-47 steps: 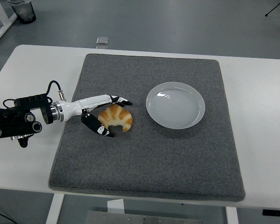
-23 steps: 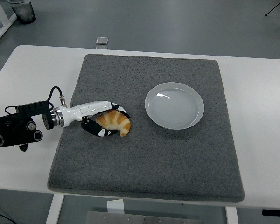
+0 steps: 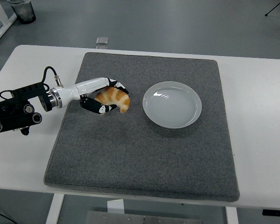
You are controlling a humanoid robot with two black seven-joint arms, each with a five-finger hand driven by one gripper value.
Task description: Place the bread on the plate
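The left hand (image 3: 105, 97) has its fingers curled around the bread (image 3: 115, 99); the plate (image 3: 171, 105) lies to its right, near, not touching.

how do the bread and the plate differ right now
The bread is a golden-brown, curved croissant; the plate is white, round and glossy. The bread is smaller than the plate. The left robot hand has its fingers closed around the bread, while the plate lies free and empty to its right, touched by nothing. Both are over the grey mat on the white table, with a gap of mat between them.
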